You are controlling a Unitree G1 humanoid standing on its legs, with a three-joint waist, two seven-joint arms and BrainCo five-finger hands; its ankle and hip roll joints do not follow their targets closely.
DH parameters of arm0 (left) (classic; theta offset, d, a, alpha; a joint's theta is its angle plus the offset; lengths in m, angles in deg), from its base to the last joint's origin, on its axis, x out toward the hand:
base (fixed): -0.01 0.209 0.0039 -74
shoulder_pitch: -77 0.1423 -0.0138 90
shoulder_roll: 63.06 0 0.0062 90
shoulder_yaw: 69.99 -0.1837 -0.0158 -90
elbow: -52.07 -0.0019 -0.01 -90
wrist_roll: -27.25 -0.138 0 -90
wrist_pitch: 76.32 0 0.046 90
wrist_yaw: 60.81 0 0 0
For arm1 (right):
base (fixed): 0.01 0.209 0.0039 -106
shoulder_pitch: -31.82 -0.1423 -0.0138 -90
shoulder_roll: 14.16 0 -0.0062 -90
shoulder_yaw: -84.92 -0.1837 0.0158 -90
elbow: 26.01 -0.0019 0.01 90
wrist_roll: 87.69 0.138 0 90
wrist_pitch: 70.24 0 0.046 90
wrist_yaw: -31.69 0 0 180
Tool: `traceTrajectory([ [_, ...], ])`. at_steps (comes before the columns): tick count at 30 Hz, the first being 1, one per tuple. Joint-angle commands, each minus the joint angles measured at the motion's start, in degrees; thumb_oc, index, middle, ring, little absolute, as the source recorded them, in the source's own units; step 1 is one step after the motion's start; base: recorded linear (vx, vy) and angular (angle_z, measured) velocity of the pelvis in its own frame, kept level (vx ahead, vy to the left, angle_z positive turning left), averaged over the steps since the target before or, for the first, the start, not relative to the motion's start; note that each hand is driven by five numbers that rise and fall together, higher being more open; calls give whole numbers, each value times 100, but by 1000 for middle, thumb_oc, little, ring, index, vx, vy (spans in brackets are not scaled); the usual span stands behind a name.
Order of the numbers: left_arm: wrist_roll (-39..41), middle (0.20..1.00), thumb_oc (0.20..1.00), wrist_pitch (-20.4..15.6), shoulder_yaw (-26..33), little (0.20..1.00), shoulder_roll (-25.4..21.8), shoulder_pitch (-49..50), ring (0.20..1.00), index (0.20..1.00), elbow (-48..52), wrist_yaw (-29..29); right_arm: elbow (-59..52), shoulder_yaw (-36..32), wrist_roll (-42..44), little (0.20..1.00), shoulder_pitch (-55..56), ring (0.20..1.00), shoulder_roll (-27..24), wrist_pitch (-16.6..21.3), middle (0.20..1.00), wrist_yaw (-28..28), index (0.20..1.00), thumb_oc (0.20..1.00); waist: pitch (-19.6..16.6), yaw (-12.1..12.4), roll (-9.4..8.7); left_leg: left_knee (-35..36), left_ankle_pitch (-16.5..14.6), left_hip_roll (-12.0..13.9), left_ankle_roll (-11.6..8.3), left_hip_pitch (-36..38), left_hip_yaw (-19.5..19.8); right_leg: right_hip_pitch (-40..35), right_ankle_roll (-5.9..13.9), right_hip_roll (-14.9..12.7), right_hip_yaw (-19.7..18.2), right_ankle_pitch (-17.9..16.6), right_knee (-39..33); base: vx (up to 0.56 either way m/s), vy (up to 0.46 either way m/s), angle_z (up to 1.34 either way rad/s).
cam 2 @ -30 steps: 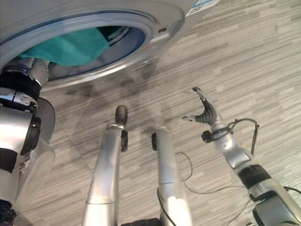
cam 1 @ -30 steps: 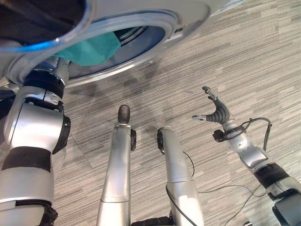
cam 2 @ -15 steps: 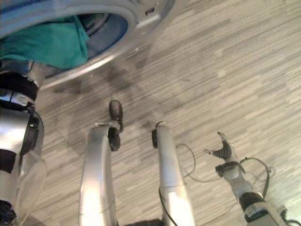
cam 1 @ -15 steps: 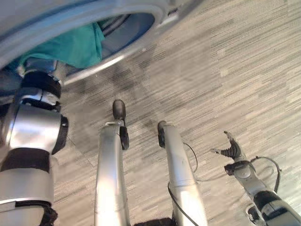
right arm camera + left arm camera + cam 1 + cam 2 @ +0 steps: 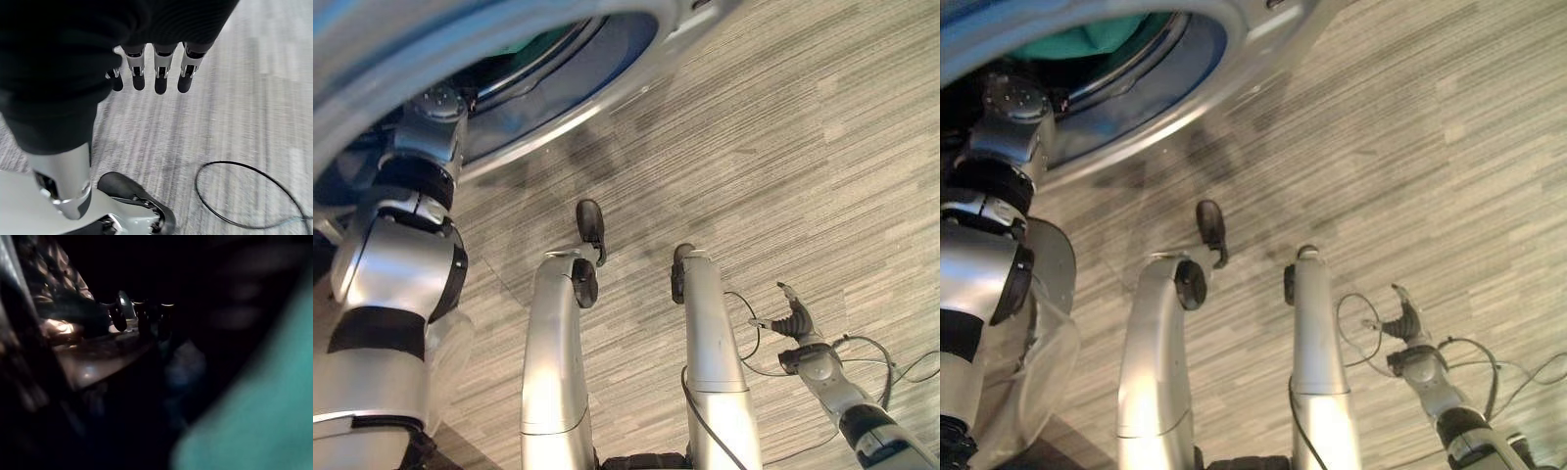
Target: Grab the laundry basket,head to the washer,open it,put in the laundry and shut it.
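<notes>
Washer [image 5: 636, 59] takes up the upper left of the head views, its round opening uncovered and its blue-grey rim facing the grey striped floor [image 5: 822, 147]. Left arm reaches up past that rim into the drum. Inside, in the dark, the left hand [image 5: 142, 320] shows its dark-tipped fingers in a row, straight and open, holding nothing. Teal laundry [image 5: 254, 411] lies in the drum just beside that hand, and a strip of it shows through the opening [image 5: 1087, 34] above the arm. Right hand [image 5: 156, 73] hangs low over the floor, well apart from the washer, fingers straight and relaxed, holding nothing.
</notes>
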State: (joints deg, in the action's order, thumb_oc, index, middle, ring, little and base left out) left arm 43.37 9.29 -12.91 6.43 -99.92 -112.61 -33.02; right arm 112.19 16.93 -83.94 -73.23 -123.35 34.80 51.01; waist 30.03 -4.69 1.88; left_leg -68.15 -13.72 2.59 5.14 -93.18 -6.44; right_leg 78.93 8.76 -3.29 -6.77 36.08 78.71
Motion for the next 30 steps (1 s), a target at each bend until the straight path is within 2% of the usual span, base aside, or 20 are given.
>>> traceTrajectory([
  [1, -846, 1000, 1000, 317, -256, 1000, -319, 179, 1000, 1000, -604, -772, -179, -122, 157, 1000, 417, 1000, 68, -7, 1000, -170, 1000, 1000, -24, -8, -36, -437, -843, 100, -461, 386, 412, 100, 46, -146, -39, -1002, -446, 1, -48, 5],
  [7, -890, 1000, 1000, 368, -110, 1000, -120, 350, 1000, 1000, -680, -779, -275, 55, 125, 1000, 372, 1000, 107, 8, 1000, -244, 1000, 1000, -24, -42, -67, -216, -660, 55, -498, 489, 425, 29, -58, -183, 39, -1098, -583, -32, -68, 7],
  [10, -885, 1000, 1000, 354, 18, 1000, -66, 552, 1000, 1000, -692, -936, -469, 132, 11, 1000, 473, 1000, 94, -10, 1000, -279, 1000, 1000, -24, -107, -123, 379, -325, 40, -559, 802, 451, -261, -155, -215, 187, -1277, -984, -149, -132, 19],
  [12, -646, 1000, 1000, 261, 221, 1000, 51, 551, 1000, 1000, -617, -817, -592, 161, -40, 1000, 503, 1000, 53, 4, 1000, -278, 1000, 1000, -24, -165, -164, 762, -115, 14, -618, 1100, 465, -531, -209, -259, 259, -1387, -1283, -141, -136, 32],
  [14, -39, 1000, 1000, 36, 648, 1000, 147, 525, 1000, 1000, -412, -552, -753, 195, -102, 1000, 632, 1000, 56, 0, 1000, -289, 1000, 1000, -24, -200, -188, 1161, 103, -7, -707, 1428, 471, -829, -264, -269, 369, -1448, -1542, -115, -156, 20],
  [15, -36, 1000, 1000, 37, 653, 1000, 153, 544, 1000, 1000, -405, -548, -767, 193, -104, 1000, 651, 1000, 48, -7, 1000, -290, 1000, 1000, -24, -213, -183, 1197, 120, -19, -708, 1462, 473, -862, -265, -281, 376, -1457, -1569, -112, -157, 32],
  [17, 266, 1000, 1000, -168, 769, 1000, 242, 364, 1000, 1000, -118, -349, -960, 60, -44, 1000, 850, 1000, 46, 19, 1000, -316, 1000, 1000, -25, -263, -206, 1623, 356, -86, -808, 1865, 543, -1251, -315, -351, 496, -1450, -1821, -95, -173, 32],
  [22, 307, 1000, 1000, -392, 927, 1000, 526, 981, 1000, 1000, 384, -259, -889, -118, -68, 1000, 1155, 1000, 18, 73, 1000, -290, 1000, 1000, -29, -257, -167, 2267, 743, -125, -957, 2572, 807, -1876, -437, -457, 768, -1322, -2017, -76, -170, 33],
  [24, 283, 1000, 1000, -401, 902, 1000, 580, 1083, 1000, 1000, 459, -272, -817, -127, -53, 1000, 1165, 1000, 31, 75, 1000, -294, 1000, 1000, -29, -258, -168, 2378, 830, -125, -1001, 2680, 859, -1980, -473, -456, 827, -1290, -2038, -68, -138, 27],
  [25, 300, 1000, 1000, -290, 856, 1000, 588, 1269, 1000, 1000, 293, -502, -891, -121, -23, 1000, 1198, 1000, -52, 92, 1000, -367, 1000, 1000, -46, -317, -215, 2440, 939, -94, -1065, 2751, 942, -2081, -556, -406, 894, -1232, -2023, -81, -136, 26],
  [26, 590, 1000, 1000, -316, 908, 1000, 503, 1218, 1000, 1000, 179, -680, -915, -110, 14, 1000, 1234, 1000, -126, 91, 1000, -414, 1000, 1000, -72, -366, -261, 2431, 988, -55, -1110, 2731, 960, -2058, -589, -389, 912, -1198, -1999, -114, -234, 16],
  [27, 1226, 1000, 1000, -474, 1131, 1000, 324, 961, 1000, 1000, 0, -674, -892, -106, 39, 1000, 1319, 1000, -189, 85, 1000, -451, 1000, 1000, -164, -426, -306, 2442, 1074, -18, -1162, 2620, 1027, -1981, -635, -366, 975, -1141, -1942, -72, -232, 15],
  [28, 1651, 1000, 1000, -519, 1257, 1000, 358, 930, 1000, 1000, -20, -831, -852, -105, 35, 1000, 1323, 1000, -161, 73, 1000, -409, 1000, 1000, -255, -456, -273, 2525, 1122, -7, -1166, 2561, 1055, -1930, -625, -375, 1048, -1122, -1935, -78, -220, 12],
  [30, 1156, 1000, 1000, -431, 1033, 1000, 444, 1027, 1000, 1000, 27, -823, -836, -55, -84, 1000, 1404, 1000, -60, 52, 1000, -392, 1000, 1000, -294, -447, -194, 2813, 1251, 1, -1154, 2627, 1041, -1926, -595, -381, 1048, -1201, -2002, -46, -78, 35],
])
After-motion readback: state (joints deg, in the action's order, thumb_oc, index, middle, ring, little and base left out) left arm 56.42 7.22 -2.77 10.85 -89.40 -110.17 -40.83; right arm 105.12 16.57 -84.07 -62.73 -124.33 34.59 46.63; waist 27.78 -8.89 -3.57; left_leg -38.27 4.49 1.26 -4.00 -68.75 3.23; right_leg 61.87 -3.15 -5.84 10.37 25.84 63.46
